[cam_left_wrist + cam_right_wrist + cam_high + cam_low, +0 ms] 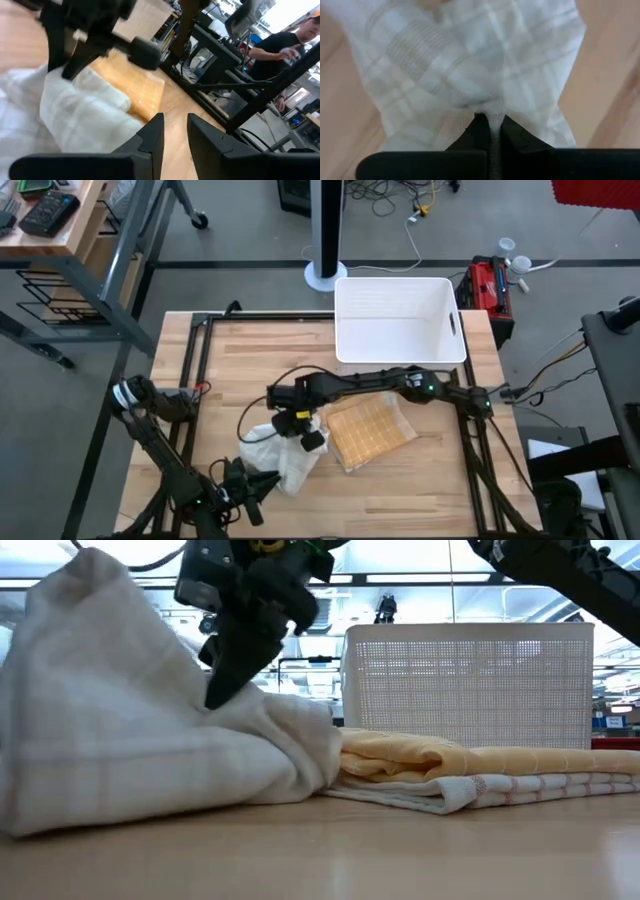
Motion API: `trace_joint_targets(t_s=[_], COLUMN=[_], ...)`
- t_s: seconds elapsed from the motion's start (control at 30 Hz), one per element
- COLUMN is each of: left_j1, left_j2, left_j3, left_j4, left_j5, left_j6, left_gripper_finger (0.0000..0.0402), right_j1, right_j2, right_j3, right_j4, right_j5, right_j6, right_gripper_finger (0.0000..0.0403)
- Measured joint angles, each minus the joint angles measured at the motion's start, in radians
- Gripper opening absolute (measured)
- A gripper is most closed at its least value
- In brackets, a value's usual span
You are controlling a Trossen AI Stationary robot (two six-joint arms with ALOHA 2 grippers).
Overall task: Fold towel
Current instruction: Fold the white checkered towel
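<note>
The right end effector (pixel 490 131) is pinching a fold of the white towel (pixel 283 455), its fingers pressed together on the cloth, near the middle of the wooden surface (pixel 400 490). In the low view the white towel (pixel 130 740) is bunching up in a tall heap at the left, with the right end effector (pixel 222 690) reaching down into it from above. The left end effector (pixel 175 127) is hovering at the near left edge of the surface, just beside the white towel, with its fingers slightly spread and gripping nothing. A yellow towel (pixel 368 430) is lying folded flat to the right of the white one, touching it. A white basket (pixel 400 320) is sitting at the far side. A person (pixel 280 50) is standing in the room beyond.
</note>
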State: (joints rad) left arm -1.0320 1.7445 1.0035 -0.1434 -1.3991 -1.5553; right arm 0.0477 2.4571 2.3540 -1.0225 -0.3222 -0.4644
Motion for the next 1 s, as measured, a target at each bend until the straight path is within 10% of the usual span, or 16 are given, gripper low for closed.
trace_joint_targets(t_s=[0.3,0.57,1.0], left_j1=[0.058,0.198,0.239], left_j2=[-0.083,-0.08,-0.075], left_j3=[0.0,-0.002,-0.01], left_j4=[-0.042,-0.433,-0.766], left_j5=[0.099,0.544,0.729], left_j6=[0.15,-0.202,-0.37], left_gripper_finger=[0.0075,0.0075,0.0075], right_j1=[-0.039,-0.058,-0.057], right_j2=[-0.028,-0.028,-0.043], right_j3=[0.003,0.003,0.003], right_j4=[0.089,0.047,-0.038], right_j5=[0.014,0.033,-0.029], right_j6=[0.072,0.024,-0.048], right_gripper_finger=[0.0002,0.0002,0.0002])
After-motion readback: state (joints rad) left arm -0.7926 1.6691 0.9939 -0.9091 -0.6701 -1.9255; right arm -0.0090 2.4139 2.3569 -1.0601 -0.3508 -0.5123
